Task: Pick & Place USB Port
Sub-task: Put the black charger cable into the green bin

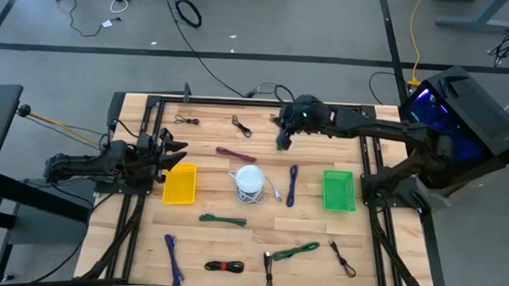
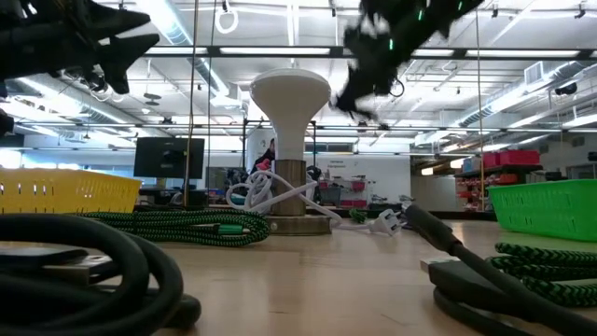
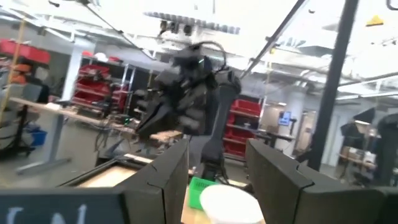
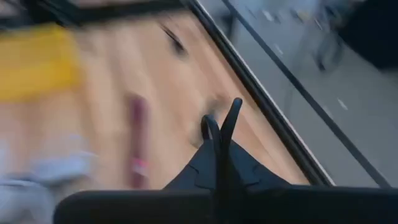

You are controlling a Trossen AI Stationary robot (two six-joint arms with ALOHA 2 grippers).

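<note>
Black cable (image 4: pixel 219 134) loops out between my right claw's (image 4: pixel 219 155) fingers, which pinch it above the table's (image 1: pixel 309 272) far edge; the rest is blurred. Two bins: green (image 1: pixel 338 190) nearer me than that claw, yellow (image 1: pixel 181 183) just beside the left claw (image 1: pixel 171 149), which is spread and idle. White hub (image 1: pixel 250 178) sits between.

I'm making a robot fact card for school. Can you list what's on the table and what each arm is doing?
Left gripper: open, empty, beside the yellow bin
Right gripper: shut on a thin black cable, at the table's far side
Middle: white lamp-shaped hub
Right side: green bin
Loose cables: purple cable, maroon cable
</note>
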